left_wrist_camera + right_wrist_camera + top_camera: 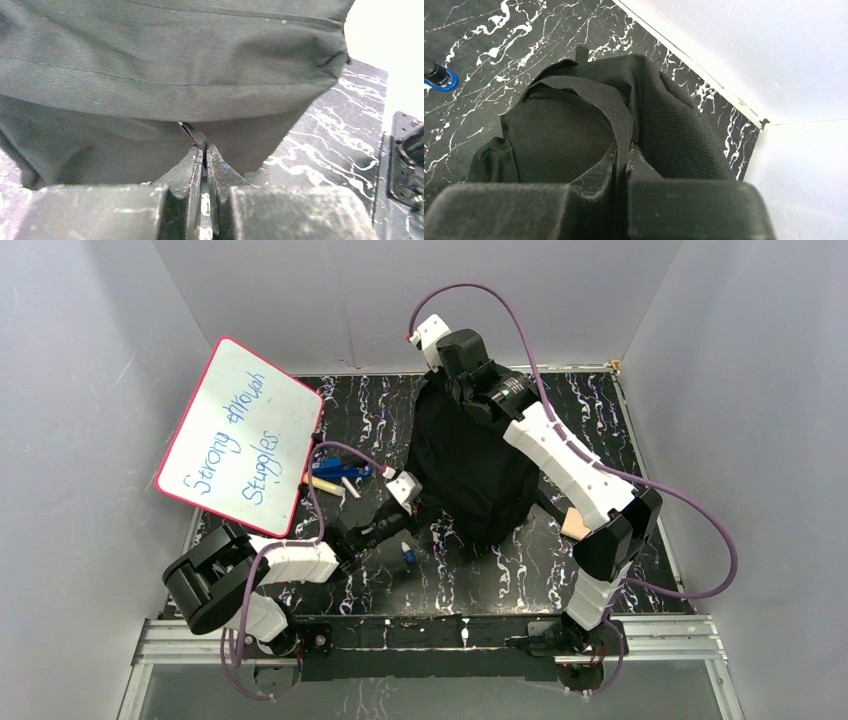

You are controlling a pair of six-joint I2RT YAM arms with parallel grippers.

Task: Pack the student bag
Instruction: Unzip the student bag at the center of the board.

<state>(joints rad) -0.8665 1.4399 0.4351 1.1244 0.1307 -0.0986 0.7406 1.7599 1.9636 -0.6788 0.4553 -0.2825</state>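
Note:
The student bag, a black soft fabric backpack, stands in the middle of the marbled table. My right gripper is over its far top end. In the right wrist view that gripper is shut on a black webbing strap of the bag. My left gripper is at the bag's near left edge. In the left wrist view it is shut on a small ribbed black tab that hangs from the bag's fabric.
A pink-framed whiteboard with blue writing leans at the left. Blue pens, a yellow pencil and a small blue-capped item lie left of the bag. A peach eraser lies under the right arm. White walls surround the table.

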